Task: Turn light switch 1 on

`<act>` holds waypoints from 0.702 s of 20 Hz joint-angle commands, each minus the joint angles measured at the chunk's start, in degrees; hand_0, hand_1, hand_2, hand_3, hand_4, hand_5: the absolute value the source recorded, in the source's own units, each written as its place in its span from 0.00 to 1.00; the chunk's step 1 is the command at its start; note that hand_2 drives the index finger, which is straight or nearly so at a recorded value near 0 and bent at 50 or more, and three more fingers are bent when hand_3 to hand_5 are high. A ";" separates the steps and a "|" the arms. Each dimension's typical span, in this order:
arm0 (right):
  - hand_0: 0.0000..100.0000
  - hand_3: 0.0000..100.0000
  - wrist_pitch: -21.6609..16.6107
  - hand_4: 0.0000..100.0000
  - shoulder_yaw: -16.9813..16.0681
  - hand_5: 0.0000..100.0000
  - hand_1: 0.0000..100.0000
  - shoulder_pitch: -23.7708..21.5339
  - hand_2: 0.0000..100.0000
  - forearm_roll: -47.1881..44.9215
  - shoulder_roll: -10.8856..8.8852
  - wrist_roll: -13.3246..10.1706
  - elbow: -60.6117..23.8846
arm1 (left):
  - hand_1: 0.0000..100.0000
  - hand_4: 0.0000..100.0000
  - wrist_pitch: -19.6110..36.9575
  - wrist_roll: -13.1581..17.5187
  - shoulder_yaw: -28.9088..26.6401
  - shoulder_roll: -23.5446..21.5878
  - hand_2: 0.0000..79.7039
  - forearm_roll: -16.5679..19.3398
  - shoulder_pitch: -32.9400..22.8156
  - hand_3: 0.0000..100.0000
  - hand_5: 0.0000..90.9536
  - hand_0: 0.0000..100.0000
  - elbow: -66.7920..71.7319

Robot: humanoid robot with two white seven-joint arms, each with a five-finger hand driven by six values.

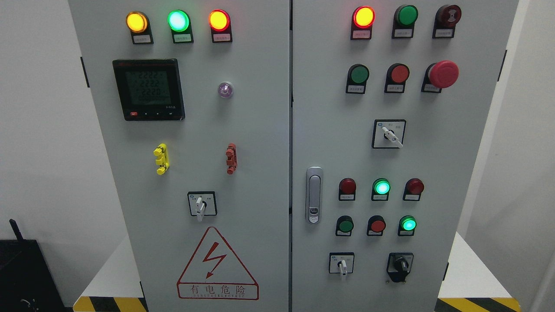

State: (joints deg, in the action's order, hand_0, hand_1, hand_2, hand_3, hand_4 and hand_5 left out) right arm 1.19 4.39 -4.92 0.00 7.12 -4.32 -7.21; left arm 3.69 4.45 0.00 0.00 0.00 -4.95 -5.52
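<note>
**A:** Head view checked. No robot hand or arm is seen anywhere, so hand state cannot be told from this frame.

**B:** Noted. Where is switch 1?

**A:** It cannot be identified for certain; the label print is too small to be read. Four rotary selector switches are seen on the grey cabinet (260,130). On the left door, one white-handled selector (201,204) is mounted at 5 o'clock of the digital meter (148,89), handle pointed to 6. On the right door, an upper selector (389,134) is seen with its handle turned toward 4 or 5 o'clock. A lower white selector (342,263) is pointed to 6, and a black-knob selector (399,264) sits at its 3 o'clock.

**B:** Lamps?

**A:** Left door top row is all lit: yellow lamp (136,22), green lamp (178,20), red lamp (219,20). On the right door, the top-left red lamp (363,17) is lit. A lit green indicator (381,187) is seen in the lower block, with another lit green button (408,224) at its 5 o'clock.

**B:** Other items?

**A:** A red mushroom stop button (443,74) is at 1 o'clock of the upper selector. The door latch (314,194) is at the right door's left edge. The warning triangle (217,265) is directly at 6 o'clock of the left selector.
</note>
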 commanded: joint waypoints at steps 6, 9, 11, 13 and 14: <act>0.00 0.00 0.04 0.00 0.00 0.00 0.00 0.00 0.00 -1.41 0.00 0.01 0.00 | 0.15 0.00 -0.08 -0.58 -0.97 -1.93 0.00 -1.05 -0.06 0.00 0.00 0.32 -1.07; 0.00 0.00 0.04 0.00 0.00 0.00 0.00 0.00 0.00 -1.41 0.00 0.01 0.00 | 0.15 0.00 0.00 -0.58 -0.97 -2.02 0.00 -1.05 -0.23 0.00 0.00 0.32 -2.11; 0.00 0.00 0.04 0.00 0.00 0.00 0.00 0.00 0.00 -1.41 0.00 0.01 0.00 | 0.15 0.00 -0.43 -0.49 -1.32 -2.46 0.00 -1.05 -1.46 0.00 0.00 0.32 -7.54; 0.00 0.00 0.04 0.00 0.00 0.00 0.00 0.00 0.00 -1.41 0.00 0.01 0.00 | 0.15 0.00 -0.70 -0.23 -1.67 -3.07 0.00 -0.97 -4.70 0.00 0.00 0.32 -13.52; 0.00 0.00 0.04 0.00 0.00 0.00 0.00 0.00 0.00 -1.41 0.00 0.01 0.00 | 0.15 0.00 -0.61 -0.23 -1.67 -3.43 0.00 -0.71 -5.67 0.00 0.00 0.32 -16.07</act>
State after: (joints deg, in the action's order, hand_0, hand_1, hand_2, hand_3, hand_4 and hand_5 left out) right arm 1.19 4.40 -4.92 0.00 7.12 -4.32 -7.21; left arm 3.30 3.60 0.00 -1.06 0.00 -6.96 -9.62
